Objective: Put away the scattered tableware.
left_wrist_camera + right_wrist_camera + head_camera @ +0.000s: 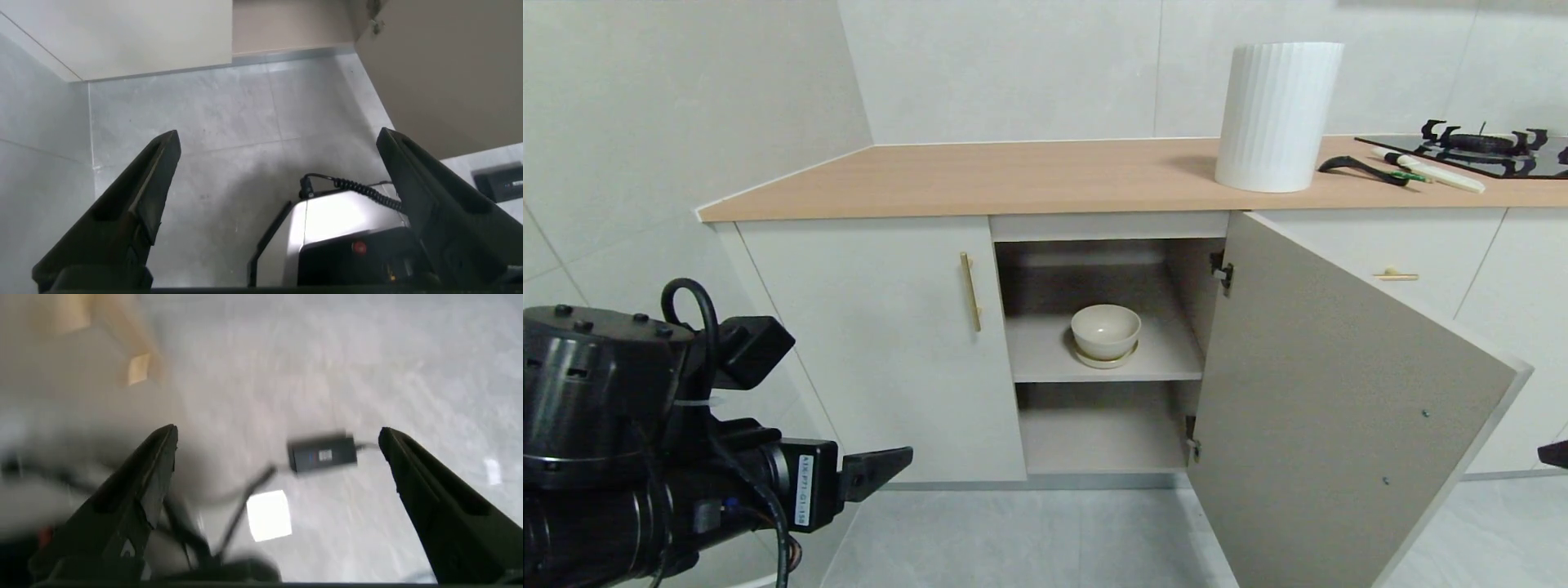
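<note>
Black left gripper (pixel 278 143) hangs low above the floor (pixel 212 106), jaws wide apart, empty. Up and to its right a glossy cream bowl (pixel 1105 329) stands upright on a plate (pixel 1104 360), on the shelf (pixel 1045 355) of the open cupboard (pixel 890 343). Farther right, the right gripper (pixel 278 437) is likewise spread.

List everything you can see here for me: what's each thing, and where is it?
beige ceramic bowl: one, beige, upper shelf of open cabinet, on a plate
small beige plate: one, beige, under the bowl
white ribbed cylindrical container: one, white, on wooden countertop
black ladle: one, black, countertop, beside the container
white-handled utensil: one, white and green, by the hob
black gas hob: one, black, countertop's right end
cabinet door: one, grey, swung open
left gripper: one, black, open, over floor
right gripper: one, black, open, over floor
</note>
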`<state>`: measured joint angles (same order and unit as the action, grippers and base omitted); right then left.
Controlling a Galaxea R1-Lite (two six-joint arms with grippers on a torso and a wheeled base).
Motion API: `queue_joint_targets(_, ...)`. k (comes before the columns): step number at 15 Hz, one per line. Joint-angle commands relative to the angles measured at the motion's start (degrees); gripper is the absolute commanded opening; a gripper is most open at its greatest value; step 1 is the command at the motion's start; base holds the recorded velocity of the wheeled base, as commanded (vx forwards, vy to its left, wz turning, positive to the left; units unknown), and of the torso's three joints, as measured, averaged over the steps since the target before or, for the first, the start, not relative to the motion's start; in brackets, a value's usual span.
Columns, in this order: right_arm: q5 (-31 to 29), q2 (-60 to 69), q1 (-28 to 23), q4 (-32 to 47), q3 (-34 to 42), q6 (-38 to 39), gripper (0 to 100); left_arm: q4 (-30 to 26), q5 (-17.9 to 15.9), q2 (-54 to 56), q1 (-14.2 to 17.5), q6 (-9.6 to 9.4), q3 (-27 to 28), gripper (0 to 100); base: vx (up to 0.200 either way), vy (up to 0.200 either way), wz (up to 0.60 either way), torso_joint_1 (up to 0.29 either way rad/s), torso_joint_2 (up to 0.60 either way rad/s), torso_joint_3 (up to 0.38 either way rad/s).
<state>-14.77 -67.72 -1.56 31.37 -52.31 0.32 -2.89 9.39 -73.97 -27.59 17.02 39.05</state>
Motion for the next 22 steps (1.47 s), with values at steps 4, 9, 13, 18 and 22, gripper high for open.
queue_joint_targets(4, 2.6, -8.5, -3.7, -8.5, 1.3, 5.0, 100, 0.0, 0.0, -0.1, 0.0, 0.03, 0.1, 100, 0.000, 0.000, 0.00, 0.000, 0.00, 0.000)
queue_joint_targets(9, 2.7, -14.4, -3.4, -14.2, 1.8, 9.8, 100, 0.0, 0.0, -0.1, 0.0, 0.03, 0.1, 100, 0.000, 0.000, 0.00, 0.000, 0.00, 0.000)
queue_joint_targets(13, 3.0, -15.9, 0.4, -18.0, 3.4, 12.7, 100, 0.1, 0.0, -0.1, 0.0, 0.03, 0.1, 100, 0.000, 0.000, 0.00, 0.000, 0.00, 0.000)
queue_joint_targets(18, 3.1, -15.8, 8.6, -18.1, 4.4, 17.2, 100, 0.0, 0.0, -0.1, 0.0, 0.03, 0.1, 100, 0.000, 0.000, 0.00, 0.000, 0.00, 0.000)
queue_joint_targets(22, 3.1, -16.4, 16.8, -18.1, 4.6, 22.5, 100, 0.1, 0.0, 0.0, 0.0, 0.03, 0.1, 100, 0.000, 0.000, 0.00, 0.000, 0.00, 0.000)
